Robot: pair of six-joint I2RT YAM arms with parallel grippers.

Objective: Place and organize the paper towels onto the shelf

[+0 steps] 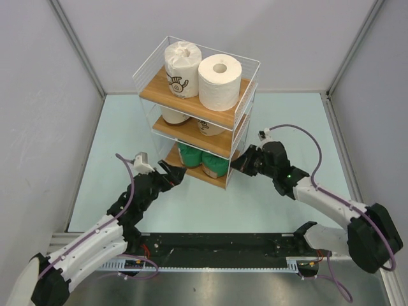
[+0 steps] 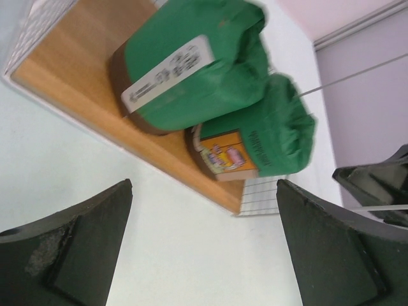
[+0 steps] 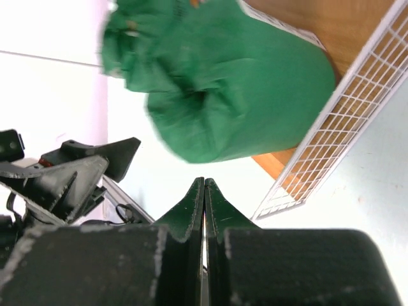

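Observation:
The shelf point(image 1: 155, 91) stands mid-table with paper towels on all three boards. On top are a white wrapped roll with a dark logo point(image 1: 181, 69) and a plain white roll point(image 1: 220, 81). Two beige rolls point(image 1: 173, 116) point(image 1: 210, 127) fill the middle board. Two green rolls point(image 1: 190, 155) point(image 1: 215, 164) lie on the bottom board. My left gripper point(image 1: 173, 172) is open and empty just before the shelf's front left corner, facing the green rolls point(image 2: 191, 70) point(image 2: 274, 127). At the shelf's right front corner my right gripper point(image 1: 237, 164) is shut and empty, its tips point(image 3: 204, 182) just short of a green roll point(image 3: 236, 83).
Grey walls close in the pale table point(image 1: 121, 140) on three sides. A black rail point(image 1: 217, 245) carrying both arm bases runs along the near edge. The shelf's white wire side point(image 3: 331, 140) lies close to my right gripper. In the left wrist view the right gripper point(image 2: 382, 185) shows beyond the shelf corner.

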